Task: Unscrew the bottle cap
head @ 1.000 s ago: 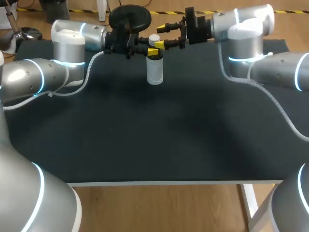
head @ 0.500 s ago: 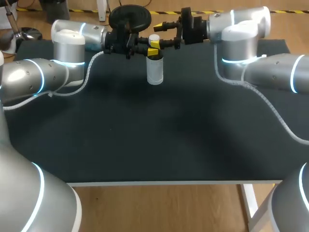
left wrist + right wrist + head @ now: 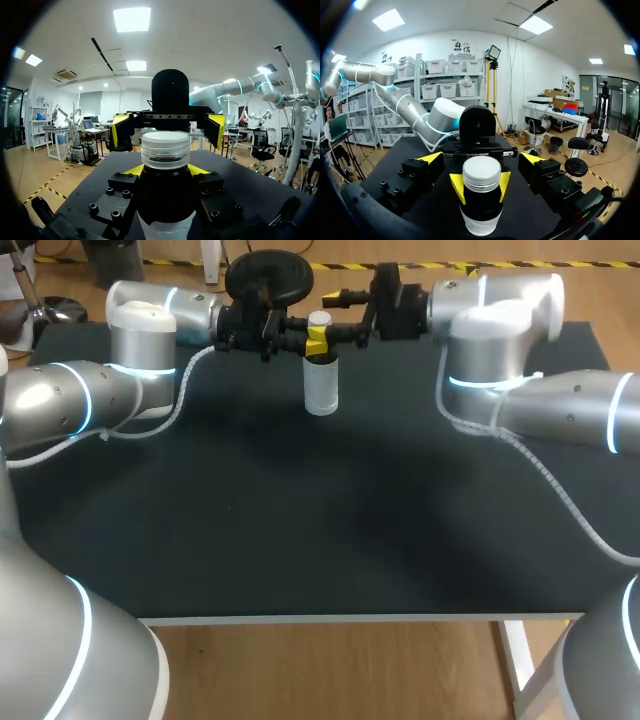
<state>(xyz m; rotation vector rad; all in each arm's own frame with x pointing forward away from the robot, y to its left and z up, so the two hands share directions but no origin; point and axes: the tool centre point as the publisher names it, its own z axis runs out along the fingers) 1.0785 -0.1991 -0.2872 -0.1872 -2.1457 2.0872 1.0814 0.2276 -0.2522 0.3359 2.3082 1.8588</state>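
On the left, our left gripper [image 3: 316,338] is clamped from two sides on the neck of the bottle [image 3: 321,385]. The bottle stands upright at the far middle of the matte black table [image 3: 330,520]; its round pale body looks like smooth plastic, and its white cap [image 3: 320,318] is ribbed around the edge. On the right, our right gripper [image 3: 482,160] has come closer during the last second. Its yellow tips now stand wide apart on both sides of the cap without touching it, so we judge it must close before any turning begins.
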